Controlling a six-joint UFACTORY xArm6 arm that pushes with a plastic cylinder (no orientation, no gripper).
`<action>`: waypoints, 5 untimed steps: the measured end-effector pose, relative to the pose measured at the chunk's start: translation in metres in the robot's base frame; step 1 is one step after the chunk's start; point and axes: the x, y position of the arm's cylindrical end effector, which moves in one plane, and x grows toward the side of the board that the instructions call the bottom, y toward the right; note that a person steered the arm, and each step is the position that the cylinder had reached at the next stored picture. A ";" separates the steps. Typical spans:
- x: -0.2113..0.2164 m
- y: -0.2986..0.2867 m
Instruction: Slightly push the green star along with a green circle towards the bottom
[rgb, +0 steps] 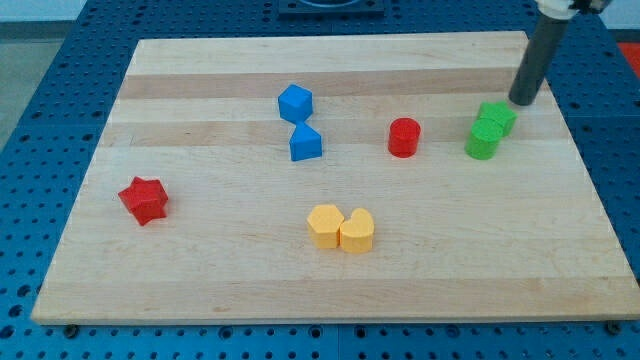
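Observation:
The green star lies at the view's right, touching the green circle just below and left of it. My tip stands just above and right of the green star, very close to it; I cannot tell whether it touches. The dark rod rises from there to the view's top right.
A red cylinder stands left of the green pair. A blue hexagon and a blue triangle sit at the upper middle. A yellow hexagon and yellow heart touch at the lower middle. A red star lies at the left. The board's right edge is near the green blocks.

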 end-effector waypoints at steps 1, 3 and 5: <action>0.010 0.001; 0.012 0.001; 0.020 0.000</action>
